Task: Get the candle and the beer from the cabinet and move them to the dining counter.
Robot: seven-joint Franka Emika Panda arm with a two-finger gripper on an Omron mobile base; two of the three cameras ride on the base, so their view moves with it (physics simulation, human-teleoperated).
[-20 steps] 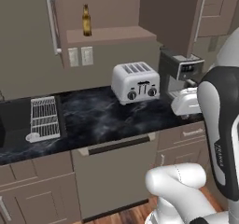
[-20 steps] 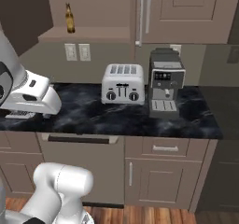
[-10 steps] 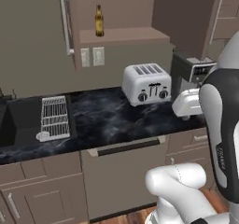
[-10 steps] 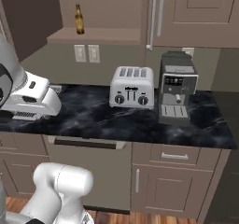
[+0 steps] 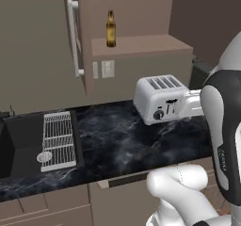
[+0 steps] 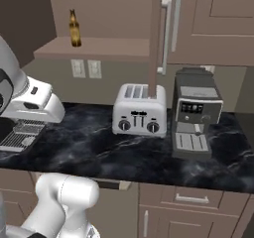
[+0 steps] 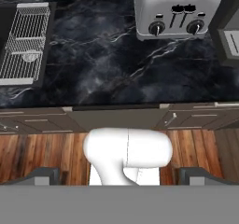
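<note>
The gripper [image 7: 119, 178] is held wide open with nothing between its dark tips [image 7: 44, 175], low in the hand view, pointed down at the black worktop [image 7: 116, 64] and the wood floor. The beer [image 5: 110, 29] is seen upright on the open cabinet shelf [image 5: 141, 45] at upper centre of the left base view, beside the swung-open cabinet door [image 5: 77, 36], well above the toaster [image 5: 157, 98]. No candle can be made out; the arm is judged parked low, so the reach to the shelf is not yet begun.
</note>
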